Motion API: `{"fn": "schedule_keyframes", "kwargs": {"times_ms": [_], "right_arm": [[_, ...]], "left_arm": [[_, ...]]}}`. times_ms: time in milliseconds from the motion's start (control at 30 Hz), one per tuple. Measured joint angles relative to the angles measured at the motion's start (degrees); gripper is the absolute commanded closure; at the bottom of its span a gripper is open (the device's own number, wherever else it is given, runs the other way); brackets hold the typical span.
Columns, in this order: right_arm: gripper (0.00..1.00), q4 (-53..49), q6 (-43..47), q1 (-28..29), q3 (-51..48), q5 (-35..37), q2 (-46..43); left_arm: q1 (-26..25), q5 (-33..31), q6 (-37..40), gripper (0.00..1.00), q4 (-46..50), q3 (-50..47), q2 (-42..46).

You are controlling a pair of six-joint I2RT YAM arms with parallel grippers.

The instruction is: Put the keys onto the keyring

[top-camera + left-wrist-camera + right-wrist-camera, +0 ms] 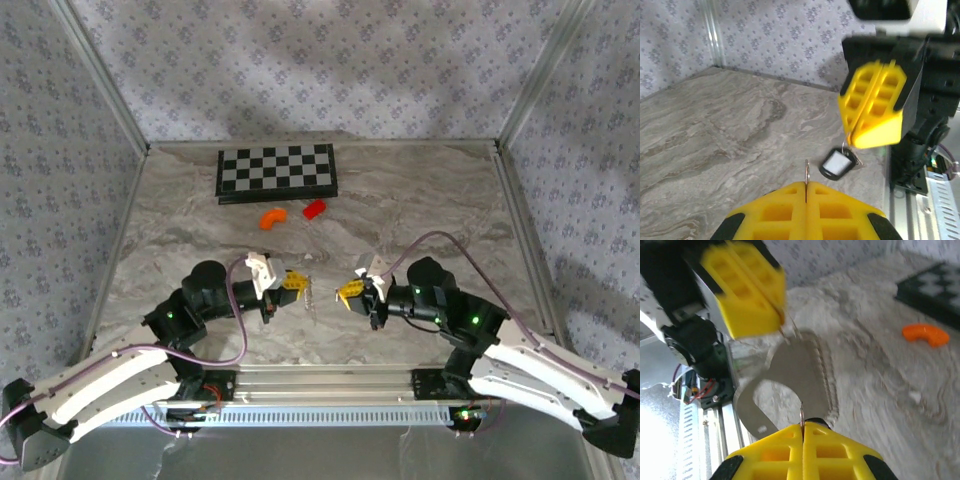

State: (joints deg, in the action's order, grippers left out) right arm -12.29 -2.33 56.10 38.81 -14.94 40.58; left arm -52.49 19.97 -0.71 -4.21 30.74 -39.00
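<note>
**Clamped tight on both sides, tip to tip**

Above the grey surface, near its front edge. Pinching the keyring in the clenched right gripper. Holding the keys dangling from the clenched left gripper.

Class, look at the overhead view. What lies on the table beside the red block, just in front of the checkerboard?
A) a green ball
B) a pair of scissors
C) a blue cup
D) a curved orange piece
D: the curved orange piece lies just left of the red block, on the near side of the checkerboard.
</note>
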Motion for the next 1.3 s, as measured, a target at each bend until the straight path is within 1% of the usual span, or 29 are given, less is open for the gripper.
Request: {"fn": "schedule_keyframes", "kwargs": {"times_ms": [133, 300, 533, 700, 1300], "right_arm": [[1.0, -3.5, 4.72, 1.36, 5.57, -0.76, 2.58], [1.0, -7.23, 7.69, 1.44, 8.44, -1.42, 4.44], [1.0, -10.49, 8.46, 1.44, 10.64, -3.41, 4.87], [1.0, -12.48, 8.63, 1.42, 13.14, -5.09, 6.82], [1.0, -12.85, 8.57, 1.44, 13.55, -5.68, 8.94]], "left_arm": [[-0.57, 1.79, 0.0, 1.0, 0.85, 0.61, 0.0], [-0.92, 3.5, -0.02, 1.0, 1.27, 1.29, 0.0], [-1.27, 5.73, -0.02, 1.0, 1.22, 1.57, 0.37], [-1.27, 6.64, -0.02, 1.0, 1.18, 1.57, 0.37], [-1.31, 7.91, -0.46, 1.0, 0.96, 1.57, 0.37]]}}
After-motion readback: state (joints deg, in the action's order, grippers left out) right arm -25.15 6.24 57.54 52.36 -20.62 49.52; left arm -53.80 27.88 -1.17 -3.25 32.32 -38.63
